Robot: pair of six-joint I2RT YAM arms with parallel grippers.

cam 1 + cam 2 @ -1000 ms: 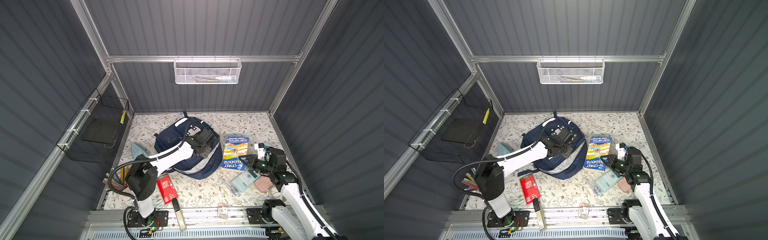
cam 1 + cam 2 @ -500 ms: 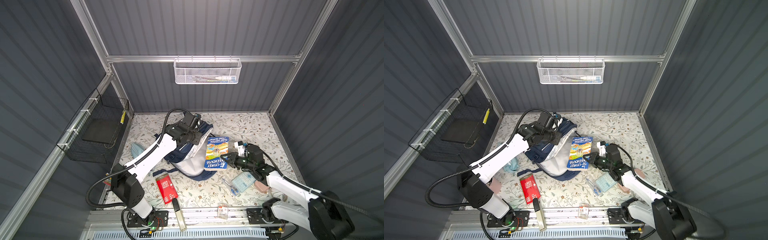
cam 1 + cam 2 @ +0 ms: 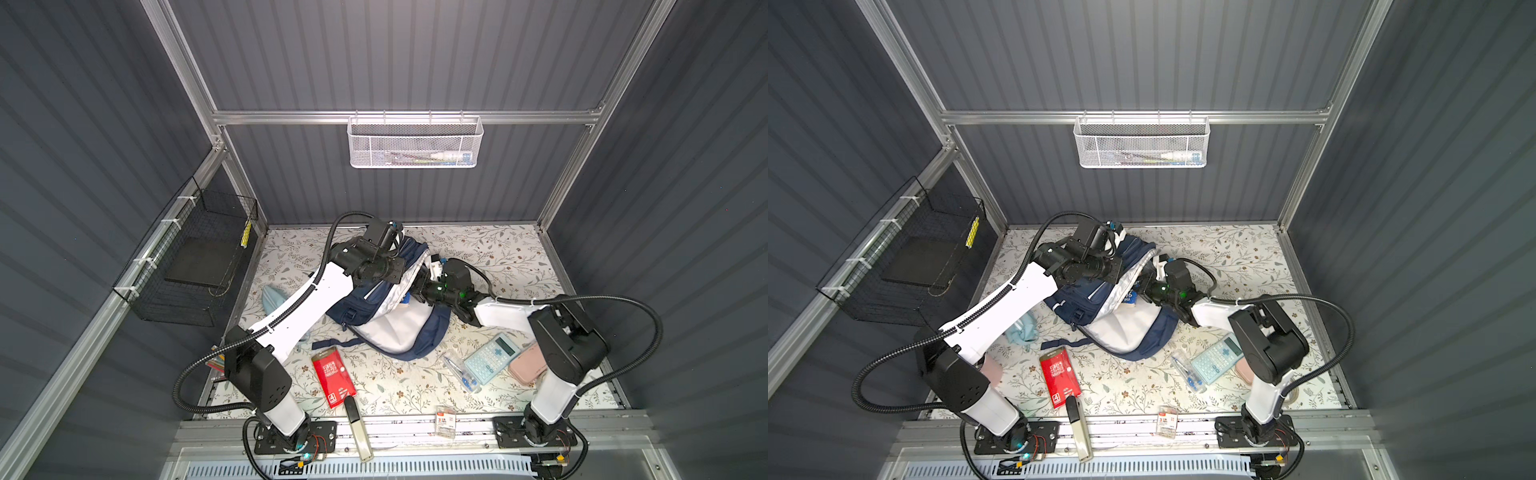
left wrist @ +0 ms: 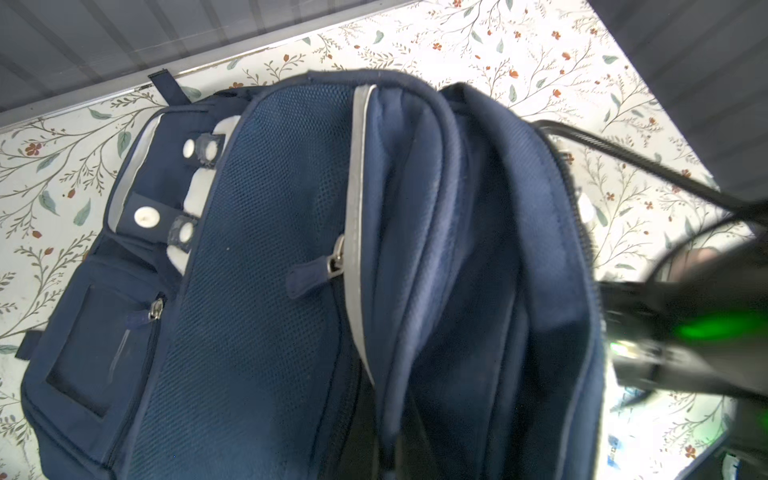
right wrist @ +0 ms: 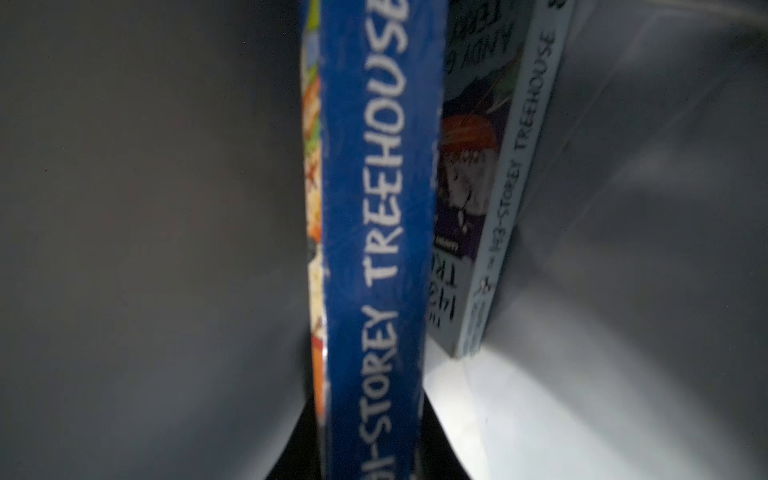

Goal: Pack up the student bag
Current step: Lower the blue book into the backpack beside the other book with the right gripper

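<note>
Floral tabletop (image 3: 478,257): left gripper (image 3: 395,241) is clamped on the raised rim of the student bag (image 3: 390,328) beneath it; right gripper (image 5: 365,449), inside the bag's mouth, grips a blue Treehouse book (image 5: 365,249).

I see a navy backpack (image 3: 357,305) lined pale grey, a blue book (image 5: 370,249) lettered white, a red packet (image 3: 333,376), a light-blue calculator (image 3: 491,357), a pink case (image 3: 528,365), and a white desk (image 3: 498,251) printed with leafy sprigs.
</note>
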